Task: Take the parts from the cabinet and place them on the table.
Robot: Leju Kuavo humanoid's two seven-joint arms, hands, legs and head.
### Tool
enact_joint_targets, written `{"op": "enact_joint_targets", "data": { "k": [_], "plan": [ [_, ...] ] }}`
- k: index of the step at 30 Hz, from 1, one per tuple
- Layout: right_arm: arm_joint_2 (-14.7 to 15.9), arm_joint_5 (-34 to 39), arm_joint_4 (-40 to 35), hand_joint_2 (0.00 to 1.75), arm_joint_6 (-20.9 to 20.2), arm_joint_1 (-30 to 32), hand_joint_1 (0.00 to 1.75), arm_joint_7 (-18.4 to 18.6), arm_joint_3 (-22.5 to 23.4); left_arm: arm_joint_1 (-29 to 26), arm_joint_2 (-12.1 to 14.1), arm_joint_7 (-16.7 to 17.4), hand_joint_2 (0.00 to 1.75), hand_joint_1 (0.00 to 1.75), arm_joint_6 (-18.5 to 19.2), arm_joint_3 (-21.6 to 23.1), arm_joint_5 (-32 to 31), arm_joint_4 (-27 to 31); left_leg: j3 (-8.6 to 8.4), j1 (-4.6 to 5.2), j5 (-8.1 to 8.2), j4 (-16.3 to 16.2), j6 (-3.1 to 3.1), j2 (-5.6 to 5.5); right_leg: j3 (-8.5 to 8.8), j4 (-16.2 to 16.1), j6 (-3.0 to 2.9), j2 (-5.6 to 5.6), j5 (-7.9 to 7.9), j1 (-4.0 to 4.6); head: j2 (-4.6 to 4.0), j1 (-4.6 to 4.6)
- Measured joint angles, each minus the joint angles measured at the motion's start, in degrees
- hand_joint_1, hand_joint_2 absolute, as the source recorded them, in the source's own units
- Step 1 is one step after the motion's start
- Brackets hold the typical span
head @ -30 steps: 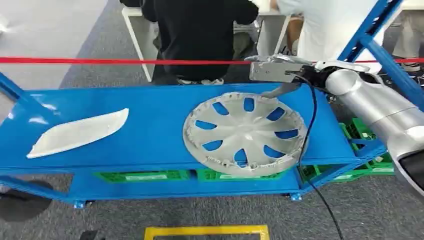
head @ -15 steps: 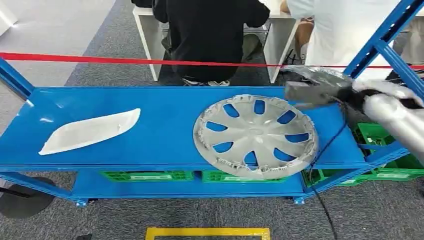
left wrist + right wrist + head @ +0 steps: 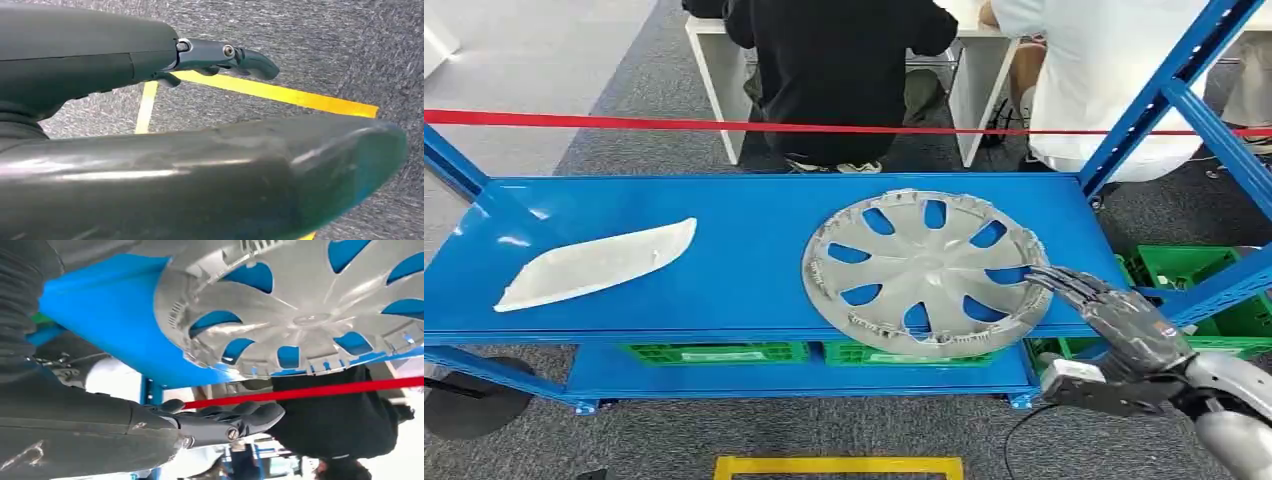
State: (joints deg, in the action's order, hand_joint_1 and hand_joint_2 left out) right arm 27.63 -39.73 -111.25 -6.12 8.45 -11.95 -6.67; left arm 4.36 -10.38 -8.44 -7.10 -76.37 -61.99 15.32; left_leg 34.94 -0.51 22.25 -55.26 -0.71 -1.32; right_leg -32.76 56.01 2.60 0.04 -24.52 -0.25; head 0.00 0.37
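A silver wheel cover (image 3: 929, 270) lies flat on the right half of the blue shelf (image 3: 744, 250), its near rim hanging over the front edge. At the shelf's left end lies a long white curved part (image 3: 594, 263). My right hand (image 3: 1119, 315) is low at the shelf's front right corner, fingers spread and stretched toward the cover's right rim, holding nothing. Whether it touches the rim I cannot tell. The right wrist view has the wheel cover (image 3: 300, 305) beyond my right hand (image 3: 225, 422). My left hand (image 3: 225, 52) hangs over the floor, fingers straight, with nothing in it.
A red tape (image 3: 624, 122) runs behind the shelf, with people (image 3: 839, 60) seated at white desks beyond it. Blue uprights (image 3: 1164, 85) frame the right end. Green crates (image 3: 1184, 265) stand on the lower level and at the right. Yellow floor tape (image 3: 839, 465) lies in front.
My right arm has swung from behind the wheel cover's far right rim down to the shelf's front right corner. The camera shifted a little; the wheel cover and white part stay put.
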Motion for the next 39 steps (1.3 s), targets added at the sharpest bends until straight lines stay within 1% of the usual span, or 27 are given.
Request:
{"op": "enact_joint_targets", "data": {
  "k": [3,5,9,10,11,12,22,24,29,34,39],
  "plan": [
    [-2.4,-3.2,-2.0,1.75,0.9,3.5,0.00,-1.2,0.7,0.0,-0.2,0.4,0.00,0.00,-0.1,-0.1,0.0,0.0,-0.06,0.00,0.00,0.0,-0.01,0.04,0.04,0.1,-0.02,0.04,-0.01,0.00,0.00,0.00],
    [-5.3,-5.1,-3.0,1.75,2.1,5.2,0.00,-2.1,0.5,0.0,-0.3,0.5,0.00,0.00,-0.2,-0.1,-0.3,0.0,-0.10,0.00,-0.01,0.0,-0.03,0.11,0.02,0.1,-0.02,0.13,-0.01,0.00,0.00,-0.02],
    [-5.5,-5.3,-3.1,1.75,2.1,5.4,0.00,-2.2,0.5,0.0,-0.3,0.5,0.00,0.00,-0.2,-0.1,-0.3,0.0,-0.10,0.00,-0.01,0.0,-0.03,0.11,0.02,0.1,-0.02,0.13,-0.01,0.00,0.00,-0.02],
    [-6.3,-5.9,-3.2,1.75,2.3,5.7,0.00,-2.3,0.3,0.1,-0.3,0.5,0.00,0.00,-0.2,-0.1,-0.3,0.0,-0.12,0.00,-0.01,0.0,-0.04,0.12,0.02,0.2,-0.02,0.15,-0.01,0.00,0.00,-0.02],
    [-8.6,-7.0,-3.4,1.75,2.8,6.5,0.00,-2.5,-0.5,0.3,-0.3,0.4,0.00,0.00,-0.1,-0.1,-0.4,0.0,-0.19,0.00,-0.02,0.0,-0.06,0.15,0.03,0.2,-0.04,0.19,-0.02,0.00,0.00,0.00],
    [-9.2,-7.1,-3.4,1.75,2.8,6.7,0.00,-2.5,-0.8,0.4,-0.3,0.3,0.00,0.00,-0.1,-0.1,-0.4,0.0,-0.21,0.00,-0.02,0.0,-0.06,0.15,0.03,0.2,-0.04,0.19,-0.03,0.00,0.00,-0.02],
    [-11.3,-6.1,-3.5,1.75,2.8,7.4,0.00,-2.4,-2.0,0.4,-0.4,0.3,0.00,0.00,0.2,-0.1,-0.7,0.0,-0.28,0.00,-0.01,0.0,-0.07,0.17,0.10,0.2,-0.05,0.26,-0.02,-0.01,0.00,0.00],
    [-11.9,-7.3,-3.4,1.75,3.0,7.4,0.00,-2.1,-3.3,0.4,-0.4,0.6,0.00,0.00,0.2,-0.1,-1.0,0.0,-0.28,0.00,-0.01,0.0,-0.08,0.19,0.11,0.2,-0.05,0.28,-0.02,-0.01,0.00,-0.02],
    [-14.9,-11.0,-1.3,1.75,5.0,6.2,0.00,0.2,-8.5,0.6,-0.4,0.5,0.00,0.00,0.4,0.0,-1.6,0.0,-0.29,-0.01,-0.02,0.0,-0.11,0.21,0.08,0.3,-0.12,0.30,-0.07,0.01,0.00,-0.04],
    [-17.9,-14.4,3.4,1.75,6.9,4.3,0.00,2.9,-13.5,0.7,-0.5,0.5,0.00,0.00,0.6,0.1,-2.3,0.0,-0.32,-0.01,-0.04,0.0,-0.15,0.22,0.08,0.4,-0.16,0.30,-0.10,0.01,0.00,-0.02],
    [-19.9,-15.9,7.0,1.75,8.1,3.3,0.00,3.7,-16.5,0.7,-0.7,0.7,0.00,0.00,0.6,0.2,-2.6,0.0,-0.32,-0.01,-0.03,0.0,-0.15,0.22,0.09,0.4,-0.19,0.29,-0.12,0.00,0.00,0.00]
  ]
}}
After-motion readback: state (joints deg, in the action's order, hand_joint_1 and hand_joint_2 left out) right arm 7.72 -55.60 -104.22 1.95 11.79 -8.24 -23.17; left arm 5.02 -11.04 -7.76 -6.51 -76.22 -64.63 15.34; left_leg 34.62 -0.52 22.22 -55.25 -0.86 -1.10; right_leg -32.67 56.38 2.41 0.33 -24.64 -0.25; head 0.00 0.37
